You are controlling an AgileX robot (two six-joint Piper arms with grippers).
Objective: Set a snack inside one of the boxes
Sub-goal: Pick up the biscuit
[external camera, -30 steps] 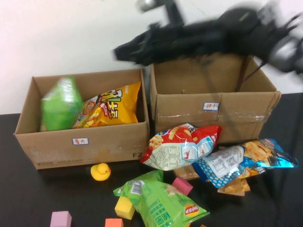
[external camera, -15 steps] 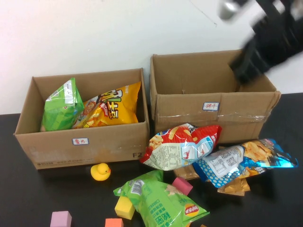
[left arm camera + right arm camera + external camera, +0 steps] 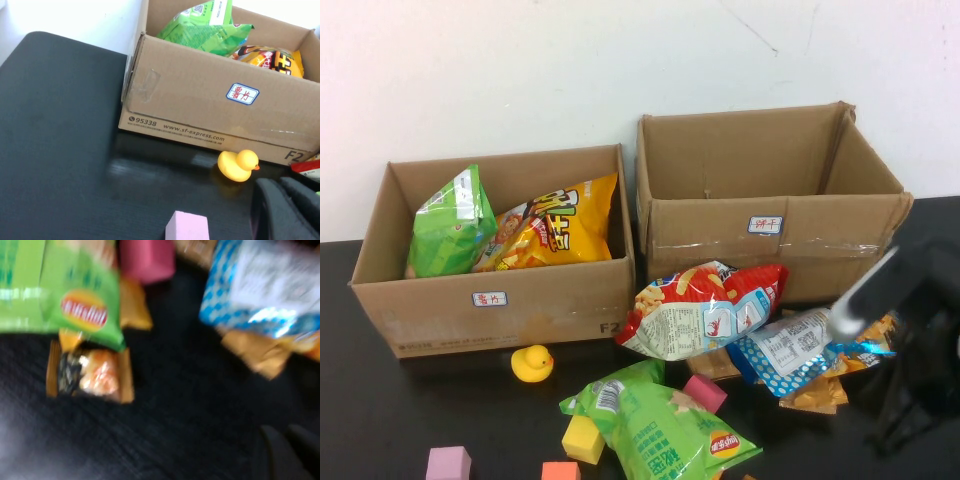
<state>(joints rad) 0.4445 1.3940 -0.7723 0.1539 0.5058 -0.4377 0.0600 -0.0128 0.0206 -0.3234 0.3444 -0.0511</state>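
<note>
Two snacks [image 3: 451, 225] already lie in the low box [image 3: 495, 300]; I judge the task done (both grippers: left [image 3: 285, 210] and right [image 3: 282, 452] well above the table, grip I cannot tell).

Right arm [image 3: 910, 340] low at the near right, blurred, dark links angled down over the table. Right gripper [image 3: 285, 450] shows only as two dark finger tips close together. Left gripper [image 3: 287, 207]: dark finger tips at the near right of its wrist view, well above the table.
</note>
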